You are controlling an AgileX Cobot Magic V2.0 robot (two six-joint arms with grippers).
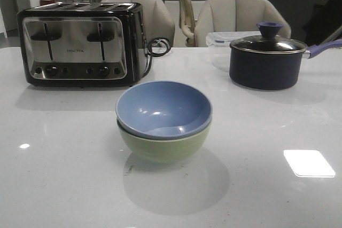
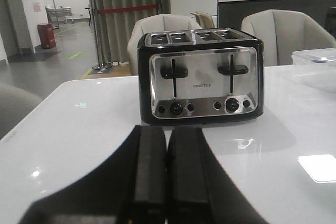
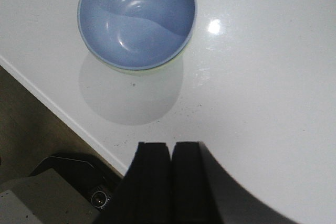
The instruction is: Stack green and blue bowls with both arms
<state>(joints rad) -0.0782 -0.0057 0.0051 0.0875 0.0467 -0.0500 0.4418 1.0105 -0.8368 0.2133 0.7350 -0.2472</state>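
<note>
The dusty blue bowl [image 1: 163, 109] sits nested inside the pale green bowl [image 1: 164, 147] at the middle of the white table, a little tilted. In the right wrist view the blue bowl [image 3: 137, 18] shows from above, with a thin sliver of the green bowl [image 3: 157, 68] under its rim. My right gripper [image 3: 171, 148] is shut and empty, well apart from the bowls, over the table near its edge. My left gripper [image 2: 167, 135] is shut and empty, low over the table, facing the toaster. Only my right arm shows in the front view.
A black-and-chrome toaster [image 1: 83, 44] stands at the back left, also in the left wrist view [image 2: 201, 74]. A dark saucepan [image 1: 266, 62] with a purple handle and lid knob stands at the back right. Chairs [image 1: 240, 17] stand behind the table. The table edge [image 3: 58, 109] runs close to my right gripper.
</note>
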